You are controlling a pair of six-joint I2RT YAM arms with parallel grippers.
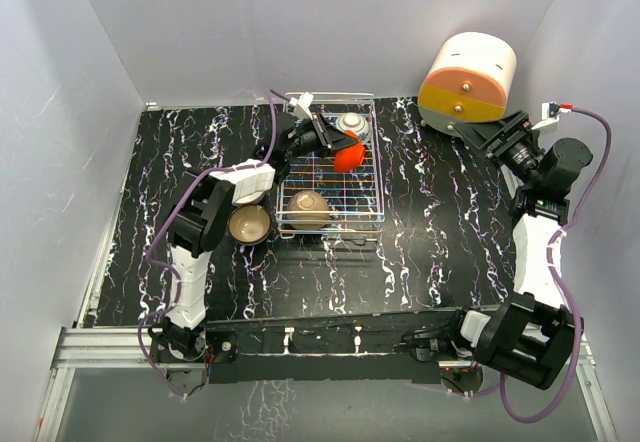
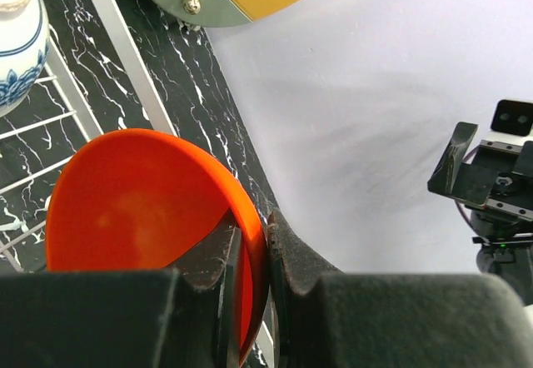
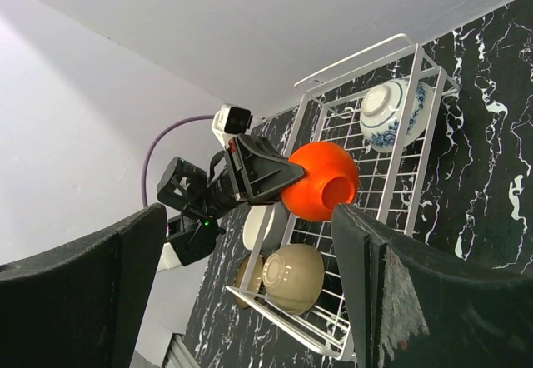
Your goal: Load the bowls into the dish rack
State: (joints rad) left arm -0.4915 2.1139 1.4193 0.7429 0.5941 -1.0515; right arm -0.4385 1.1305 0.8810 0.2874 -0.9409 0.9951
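The wire dish rack (image 1: 379, 177) stands at the back middle of the table. My left gripper (image 1: 338, 141) is shut on the rim of the red-orange bowl (image 1: 348, 153) and holds it tilted over the rack's right half. In the left wrist view one fingertip (image 2: 293, 247) lies outside the bowl's (image 2: 133, 201) wall and the other inside. A white bowl with a blue pattern (image 1: 351, 122) sits in the rack's far corner, and a tan bowl (image 1: 308, 205) lies upside down near its front. A brownish bowl (image 1: 249, 224) rests on the table left of the rack. My right gripper (image 1: 498, 134) is open and empty at the far right.
A cream-and-orange cylindrical box (image 1: 467, 77) stands at the back right, close to my right gripper. White walls close in the table on three sides. The left arm's purple cable (image 1: 215, 172) loops beside the rack.
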